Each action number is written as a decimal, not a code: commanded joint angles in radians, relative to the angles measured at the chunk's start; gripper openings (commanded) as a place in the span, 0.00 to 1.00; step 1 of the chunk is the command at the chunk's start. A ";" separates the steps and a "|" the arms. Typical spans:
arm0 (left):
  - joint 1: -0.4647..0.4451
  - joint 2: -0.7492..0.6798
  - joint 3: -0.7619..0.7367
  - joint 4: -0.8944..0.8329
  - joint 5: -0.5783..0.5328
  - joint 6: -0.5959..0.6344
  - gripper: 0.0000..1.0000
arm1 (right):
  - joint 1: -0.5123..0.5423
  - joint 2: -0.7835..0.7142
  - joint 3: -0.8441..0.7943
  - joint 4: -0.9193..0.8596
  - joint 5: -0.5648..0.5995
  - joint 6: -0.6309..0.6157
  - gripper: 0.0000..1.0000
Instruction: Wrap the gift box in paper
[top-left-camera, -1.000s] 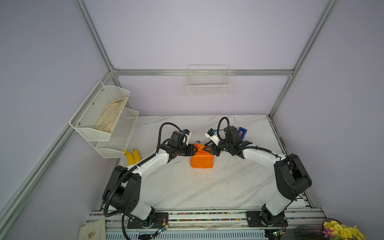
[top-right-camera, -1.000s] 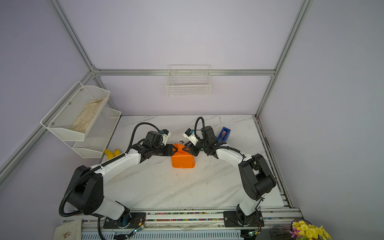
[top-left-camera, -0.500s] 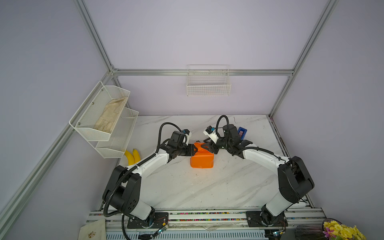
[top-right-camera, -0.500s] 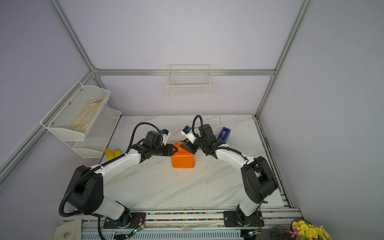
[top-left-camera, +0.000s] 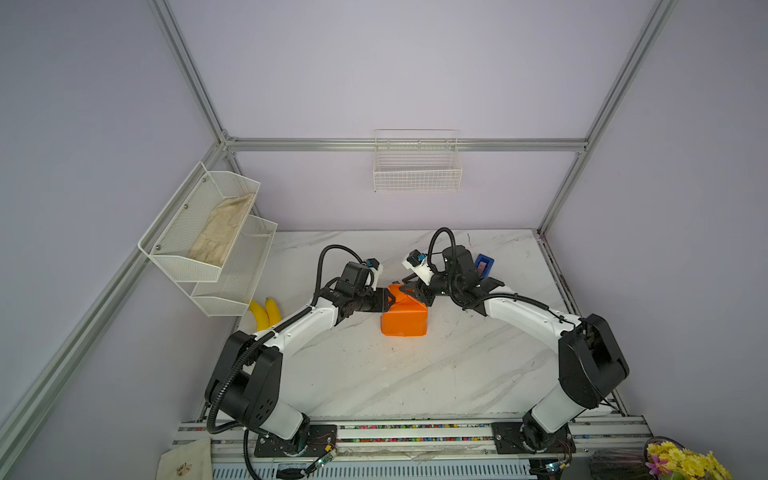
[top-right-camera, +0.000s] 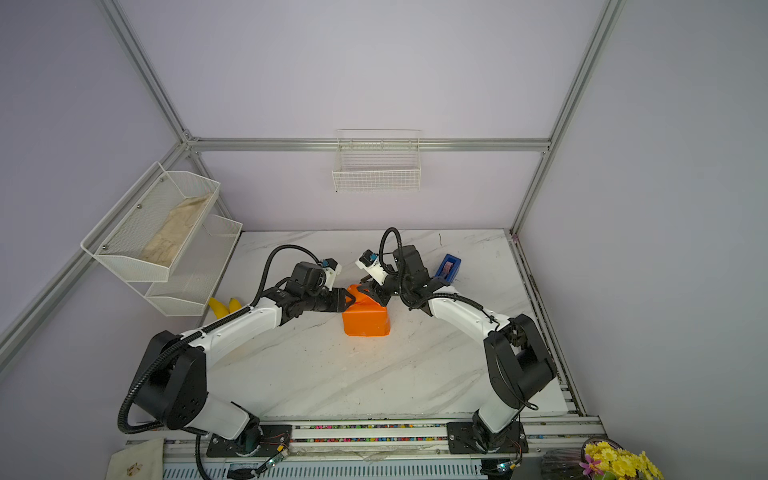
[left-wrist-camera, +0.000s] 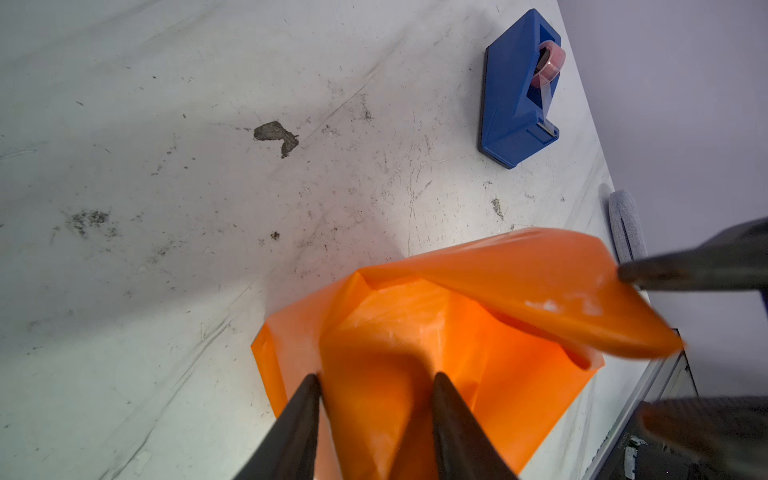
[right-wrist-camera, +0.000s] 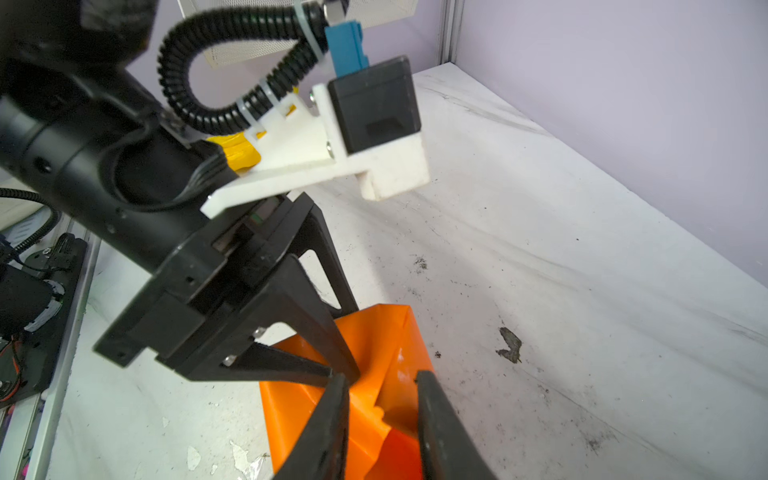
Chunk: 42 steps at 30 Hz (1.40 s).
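A: Where's the gift box?
B: Hidden under the paper (top-left-camera: 403, 322), near the tape dispenser (top-left-camera: 484, 265). Sides covered; end flaps loose, taping likely left.
A: Tools?
B: Left tool (left-wrist-camera: 376, 384) rests part open on a paper flap. Right tool (right-wrist-camera: 378, 386) straddles another, grip unclear.

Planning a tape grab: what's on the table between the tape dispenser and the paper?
Nothing: only bare, scuffed tabletop between the tape dispenser and the paper, clearest in the left wrist view.

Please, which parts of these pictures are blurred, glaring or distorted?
Left wrist view: table sharp; right claw and the paper flap's tip blurred; small white spots on the flap, perhaps glare. Right wrist view: left arm black, detail lost nearest the lens. In both top views: sharp and evenly lit, but the frame posts splay outward, a wide-angle effect.
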 joint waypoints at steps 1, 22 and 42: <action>-0.040 0.087 -0.068 -0.265 -0.033 0.044 0.42 | 0.006 0.005 0.035 -0.021 0.008 -0.036 0.26; -0.041 0.086 -0.074 -0.266 -0.039 0.044 0.42 | 0.007 0.041 0.085 -0.063 0.023 -0.077 0.14; -0.041 0.062 -0.084 -0.265 -0.050 0.017 0.43 | 0.089 -0.057 -0.034 -0.140 0.075 -0.014 0.00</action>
